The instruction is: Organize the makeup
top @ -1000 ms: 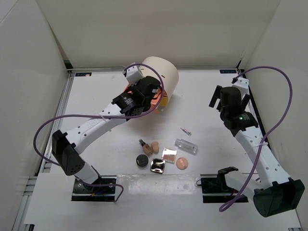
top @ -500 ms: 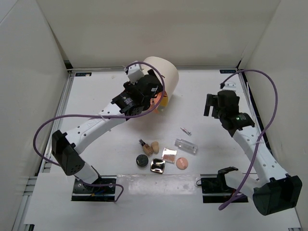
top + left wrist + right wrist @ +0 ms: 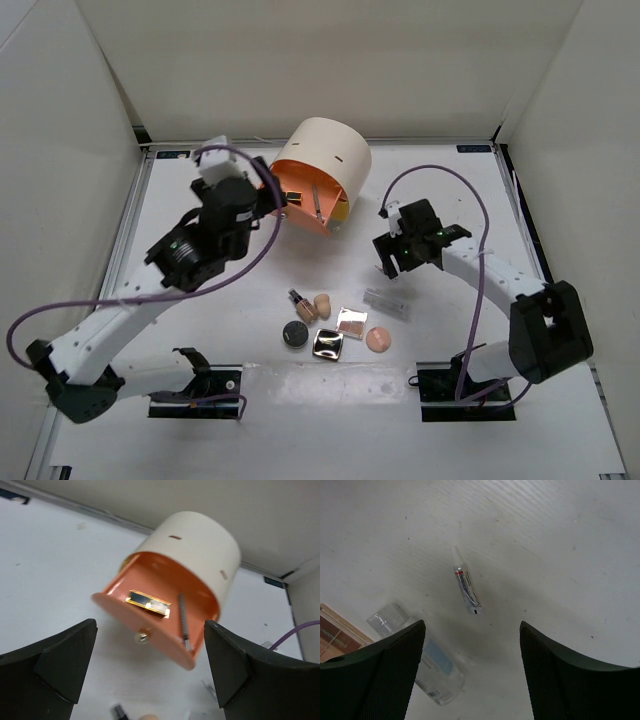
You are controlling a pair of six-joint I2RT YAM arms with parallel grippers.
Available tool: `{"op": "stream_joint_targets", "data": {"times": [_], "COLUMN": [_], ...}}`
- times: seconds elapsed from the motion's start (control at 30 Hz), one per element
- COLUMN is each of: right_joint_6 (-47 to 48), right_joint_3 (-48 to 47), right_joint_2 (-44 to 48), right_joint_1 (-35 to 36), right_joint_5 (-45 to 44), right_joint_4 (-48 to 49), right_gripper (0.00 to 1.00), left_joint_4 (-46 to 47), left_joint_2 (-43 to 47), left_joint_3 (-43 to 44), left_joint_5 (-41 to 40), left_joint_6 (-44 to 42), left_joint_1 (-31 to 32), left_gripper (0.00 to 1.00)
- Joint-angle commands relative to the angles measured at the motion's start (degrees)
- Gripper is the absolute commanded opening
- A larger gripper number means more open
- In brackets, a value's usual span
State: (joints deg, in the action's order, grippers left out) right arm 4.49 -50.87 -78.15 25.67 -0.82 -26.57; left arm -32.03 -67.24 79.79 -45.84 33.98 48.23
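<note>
**Slim tube (image 3: pixel 466 586) pick: setup**

Cream cylinder (image 3: pixel 335 160) rear centre, orange drawer (image 3: pixel 155 610) out. My L gripper (image 3: pixel 150 625) wide open, empty, facing it. My R gripper (image 3: pixel 471 625) jaws apart, empty, above slim tube, beside clear case (image 3: pixel 432 667). Tube prob. light, slick, rolls: pinch mid-barrel.

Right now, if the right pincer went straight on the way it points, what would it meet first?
Probably the slim white tube lying on the table, centred between the fingers of the open right pincer. The clear case sits off to the side. Depth is uncertain.
</note>
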Motion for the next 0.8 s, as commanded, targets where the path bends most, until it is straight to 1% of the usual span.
{"op": "stream_joint_targets", "data": {"times": [0.0,0.07,0.1,0.13,0.17,0.23,0.27,0.33,0.37,0.43,0.5,0.53,0.57,0.63,0.67,0.73,0.77], "right_joint_6": [3.4,3.6,3.4,3.2,2.7,2.4,2.2,1.3,0.6,-0.2,-0.2,-0.4,-0.2,-0.4,-0.4,-1.2,-0.6], "right_joint_3": [0.4,0.4,0.2,0.2,0.0,0.0,0.1,0.4,0.2,0.5,0.6,0.7,0.5,-0.5,-1.6,-2.8,-5.0], "right_joint_2": [-3.3,-5.5,-6.7,-8.7,-9.6,-11.5,-12.2,-13.9,-14.3,-15.5,-15.5,-15.5,-14.8,-13.6,-11.7,-9.1,-7.6], "right_joint_1": [1.0,1.4,1.6,1.7,1.8,2.1,2.3,2.6,2.5,2.8,3.2,3.3,3.2,3.2,3.3,3.2,3.0], "right_joint_5": [4.5,3.9,3.5,3.4,3.1,2.7,1.9,0.8,-2.3,-4.1,-5.0,-5.2,-5.2,-5.2,-6.2,-7.8,-8.1], "right_joint_4": [4.1,4.8,5.1,5.5,5.8,7.0,7.2,7.6,7.9,8.1,9.0,9.0,9.0,8.3,7.6,7.1,6.5], "right_gripper": [0.78,0.72,0.67,0.64,0.62,0.6,0.55,0.51,0.45,0.4,0.31,0.25,0.14,0.04,0.02,0.02,0.02], "left_joint_4": [-11.4,-16.1,-20.1,-21.7,-22.8,-25.3,-25.8,-27.4,-28.1,-29.1,-29.0,-28.3,-27.9,-26.7,-25.6,-23.7,-21.1], "left_joint_2": [6.6,8.5,9.9,10.6,11.3,12.4,12.7,13.1,12.9,12.6,12.7,12.2,12.2,11.7,11.3,10.5,9.6], "left_joint_3": [-5.2,-6.5,-6.7,-7.4,-8.9,-10.4,-11.7,-12.6,-12.8,-13.3,-13.6,-14.0,-14.2,-14.7,-15.0,-15.5,-16.3], "left_joint_5": [-6.4,-6.9,-6.9,-6.7,-6.9,-7.0,-6.8,-6.5,-6.5,-6.7,-6.8,-6.5,-6.3,-5.0,-4.4,-1.6,-0.1], "left_joint_6": [5.0,10.7,12.5,14.2,16.9,19.5,21.0,22.7,23.7,24.1,24.2,23.9,23.6,22.0,21.4,17.9,16.7], "left_joint_1": [-1.1,-2.6,-3.0,-3.6,-4.3,-5.1,-5.9,-6.7,-7.1,-8.1,-8.8,-9.3,-9.6,-10.3,-11.1,-11.8,-12.5], "left_gripper": [0.98,0.98,0.98,0.98,0.98,0.98,0.98,0.98,0.98,0.98,0.98,0.98,0.98,0.98,0.98,0.98,0.98]}}
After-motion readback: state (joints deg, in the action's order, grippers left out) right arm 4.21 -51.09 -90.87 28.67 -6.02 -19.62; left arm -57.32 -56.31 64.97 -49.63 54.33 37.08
